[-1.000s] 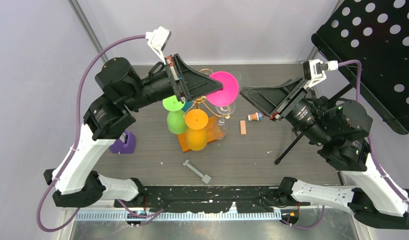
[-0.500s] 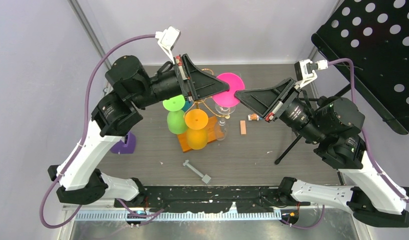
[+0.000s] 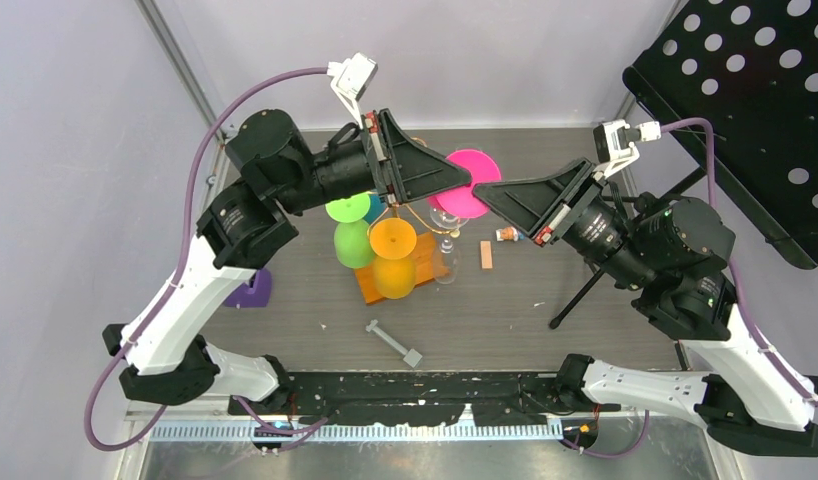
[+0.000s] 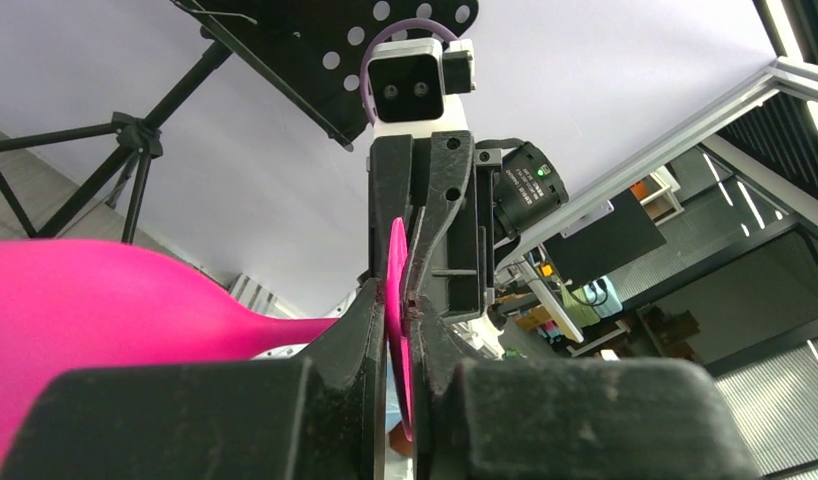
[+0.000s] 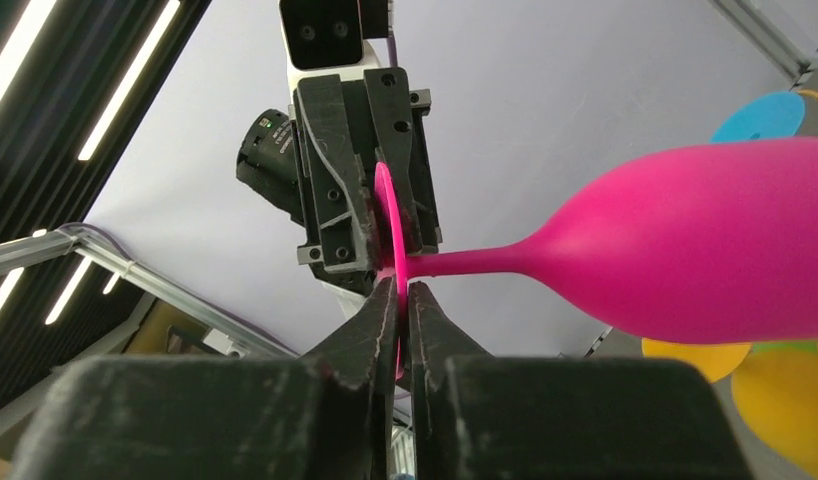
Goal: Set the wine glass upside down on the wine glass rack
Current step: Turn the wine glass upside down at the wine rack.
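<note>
Top external view: clamped the pink wine glass (image 3: 473,165) by its foot, aloft by the wine glass rack (image 3: 369,288), in left pincer (image 3: 467,181) and right pincer (image 3: 478,192), both clenched; called for a sure right hold before any left release.

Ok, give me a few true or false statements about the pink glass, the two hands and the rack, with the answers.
1. The left hand and the right hand both pinch the pink wine glass by its foot. True.
2. The pink wine glass hangs on the wine glass rack. False: it is held in the air between the two hands.
3. An orange glass and a green glass are on the rack. True.
4. The purple object lies to the right of the rack. False: it lies to the rack's left, beside the left arm.
</note>
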{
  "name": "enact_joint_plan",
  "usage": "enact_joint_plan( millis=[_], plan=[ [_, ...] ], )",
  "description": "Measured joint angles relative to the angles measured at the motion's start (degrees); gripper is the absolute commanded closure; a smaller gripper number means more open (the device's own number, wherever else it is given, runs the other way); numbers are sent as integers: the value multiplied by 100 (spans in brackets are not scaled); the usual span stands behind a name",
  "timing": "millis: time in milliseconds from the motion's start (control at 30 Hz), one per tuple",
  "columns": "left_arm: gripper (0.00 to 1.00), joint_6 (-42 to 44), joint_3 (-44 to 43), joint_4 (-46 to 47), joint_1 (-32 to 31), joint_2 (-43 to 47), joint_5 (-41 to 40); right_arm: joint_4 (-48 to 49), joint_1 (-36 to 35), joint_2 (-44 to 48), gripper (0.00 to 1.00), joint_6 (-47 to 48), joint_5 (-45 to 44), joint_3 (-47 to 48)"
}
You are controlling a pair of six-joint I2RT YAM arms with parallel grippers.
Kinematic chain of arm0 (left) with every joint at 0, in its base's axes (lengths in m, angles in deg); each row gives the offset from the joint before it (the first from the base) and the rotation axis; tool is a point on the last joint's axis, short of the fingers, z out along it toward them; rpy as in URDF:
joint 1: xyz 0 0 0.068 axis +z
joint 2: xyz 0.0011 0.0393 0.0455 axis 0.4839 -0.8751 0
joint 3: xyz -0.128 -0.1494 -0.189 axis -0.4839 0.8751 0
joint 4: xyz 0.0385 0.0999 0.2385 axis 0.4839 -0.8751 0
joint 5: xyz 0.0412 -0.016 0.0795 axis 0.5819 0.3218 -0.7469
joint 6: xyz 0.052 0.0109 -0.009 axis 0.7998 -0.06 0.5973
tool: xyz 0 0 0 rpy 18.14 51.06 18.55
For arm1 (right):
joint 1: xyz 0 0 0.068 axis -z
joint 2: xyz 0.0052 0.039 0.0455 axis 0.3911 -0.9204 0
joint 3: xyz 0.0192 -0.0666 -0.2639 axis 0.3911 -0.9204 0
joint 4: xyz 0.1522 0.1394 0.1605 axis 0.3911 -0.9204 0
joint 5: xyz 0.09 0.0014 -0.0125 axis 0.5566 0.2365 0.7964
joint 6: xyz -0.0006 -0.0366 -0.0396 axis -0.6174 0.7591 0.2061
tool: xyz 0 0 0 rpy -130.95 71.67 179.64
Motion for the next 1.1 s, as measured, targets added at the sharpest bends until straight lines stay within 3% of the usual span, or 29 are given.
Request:
enact_joint_plan(
  millis=[167, 333, 600, 900, 1100],
  plan=[
    [59, 2, 76, 136, -26, 2, 24, -57, 9, 24, 95, 85, -81, 0],
    [43, 37, 177, 212, -37, 79, 11, -232, 24, 221, 95, 295, -479, 0],
    [42, 372, 151, 76, 151, 369, -118, -826, 37, 584, 95, 881, -1497, 376],
    [43, 1574, -46, -1182, 1134, 490, -470, -2041, 208, -275, 95, 1950, -2369, 2588],
    [47, 2522, -468, -2354, 1165, 52, -817, -2446, 2188, -1357, 95, 1899, -765, 3117]
  ],
)
